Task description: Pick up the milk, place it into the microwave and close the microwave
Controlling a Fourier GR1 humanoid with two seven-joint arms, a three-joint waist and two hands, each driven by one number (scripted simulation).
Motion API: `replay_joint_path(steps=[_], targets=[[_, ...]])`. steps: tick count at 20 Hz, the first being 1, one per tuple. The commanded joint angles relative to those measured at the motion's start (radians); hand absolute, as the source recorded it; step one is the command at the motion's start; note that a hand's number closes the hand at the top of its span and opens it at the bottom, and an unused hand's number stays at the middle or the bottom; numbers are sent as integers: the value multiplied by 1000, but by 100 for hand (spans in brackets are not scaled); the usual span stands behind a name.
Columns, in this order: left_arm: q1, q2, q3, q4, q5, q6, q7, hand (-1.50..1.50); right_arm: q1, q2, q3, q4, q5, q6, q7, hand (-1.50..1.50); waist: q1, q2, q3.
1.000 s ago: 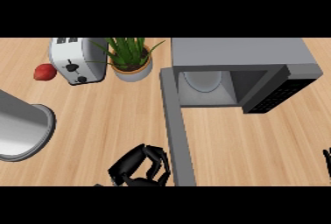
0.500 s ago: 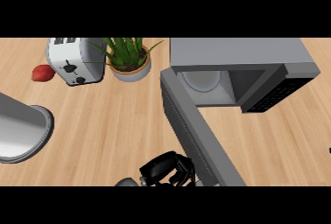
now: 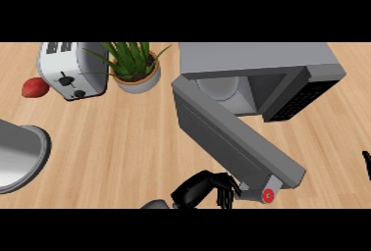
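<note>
The grey microwave (image 3: 257,59) stands at the back right with its cavity showing. A pale rounded shape (image 3: 220,89) sits inside; I cannot tell whether it is the milk. The microwave door (image 3: 232,137) is half swung, running diagonally from its hinge at the left down to the lower right. My left hand (image 3: 204,190) is at the bottom, fingers curled, against the outer side of the door's free end. Only a dark sliver of my right hand (image 3: 366,165) shows at the right edge.
A silver toaster (image 3: 69,68) and a potted plant (image 3: 134,66) stand at the back left. A small red fruit (image 3: 35,87) lies left of the toaster. A large grey metal pot (image 3: 18,157) fills the left edge.
The door has swung from pointing straight down toward the right, narrowing the opening. My left hand has moved right with the door's free end.
</note>
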Motion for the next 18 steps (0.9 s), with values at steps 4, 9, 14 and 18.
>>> replay_joint_path(steps=[4,9,14,18], targets=[[-128,-21,-98,-15,153,166,16,150,13,-22,14,-84,-36,66,12,-150,-62,4,-3],[-212,-22,-105,-14,252,221,30,150,-38,-37,40,-120,-44,72,53,-150,-98,15,-2],[-336,-22,-60,0,288,287,-6,150,-47,-58,69,-154,-51,96,93,-150,-142,21,-3],[-411,-22,-44,47,326,306,-14,150,-75,-102,65,-179,-66,120,115,-150,-172,32,-2]])
